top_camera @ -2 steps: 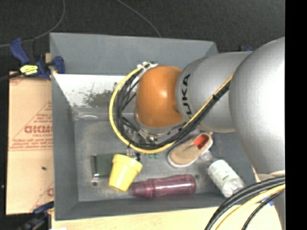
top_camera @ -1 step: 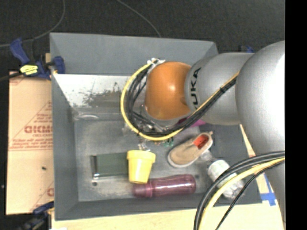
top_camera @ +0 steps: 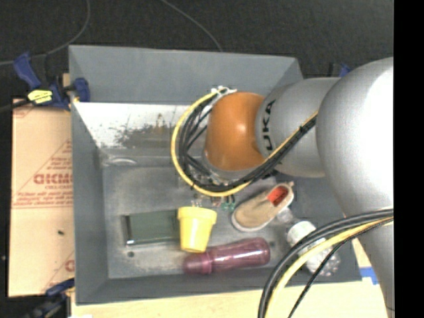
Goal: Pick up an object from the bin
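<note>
My gripper [top_camera: 204,181] shows as a dark body under the arm's orange cover, near the middle of the bin. It hangs just above a yellow plastic cup [top_camera: 196,230] lying on its side on the bin floor. To the cup's left lies a flat grey-green rectangular block [top_camera: 151,228]. Right of the gripper is a tan scoop-shaped thing with a red piece at its far end [top_camera: 260,211]. Nothing shows between the fingers.
A maroon cylindrical bottle [top_camera: 229,256] lies along the front wall, below the cup. A clear bottle with a white cap [top_camera: 306,238] sits at the front right, partly under the arm's cables. The arm covers the bin's right half.
</note>
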Motion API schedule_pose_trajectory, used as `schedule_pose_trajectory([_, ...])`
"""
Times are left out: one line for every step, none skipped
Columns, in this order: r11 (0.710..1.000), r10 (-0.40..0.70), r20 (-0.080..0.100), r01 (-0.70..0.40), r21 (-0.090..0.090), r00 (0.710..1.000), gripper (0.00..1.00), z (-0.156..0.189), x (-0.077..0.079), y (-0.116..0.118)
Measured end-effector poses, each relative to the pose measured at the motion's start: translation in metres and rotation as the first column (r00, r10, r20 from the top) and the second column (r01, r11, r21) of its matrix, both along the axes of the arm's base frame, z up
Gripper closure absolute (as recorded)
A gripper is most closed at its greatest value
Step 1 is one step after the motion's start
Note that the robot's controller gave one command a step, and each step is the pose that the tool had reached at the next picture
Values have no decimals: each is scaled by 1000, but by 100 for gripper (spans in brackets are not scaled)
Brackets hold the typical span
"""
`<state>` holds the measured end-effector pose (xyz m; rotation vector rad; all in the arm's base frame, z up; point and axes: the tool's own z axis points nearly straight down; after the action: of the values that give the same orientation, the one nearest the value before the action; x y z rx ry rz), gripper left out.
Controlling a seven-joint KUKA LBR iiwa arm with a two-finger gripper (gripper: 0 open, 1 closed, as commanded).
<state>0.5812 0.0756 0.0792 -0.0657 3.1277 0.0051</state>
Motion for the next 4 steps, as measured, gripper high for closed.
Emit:
schedule_pose_trajectory([984, 181, 2, -181, -3, 984, 0, -7, -30, -19])
schedule_pose_trajectory([996, 91, 38, -91, 0, 995, 0, -2, -44, -44])
schedule_pose_trajectory([985, 175, -1, -175, -2, 985, 0, 73, -63, -32])
schedule_pose_trajectory([977, 211, 6, -211, -3, 977, 0, 114, -66, -25])
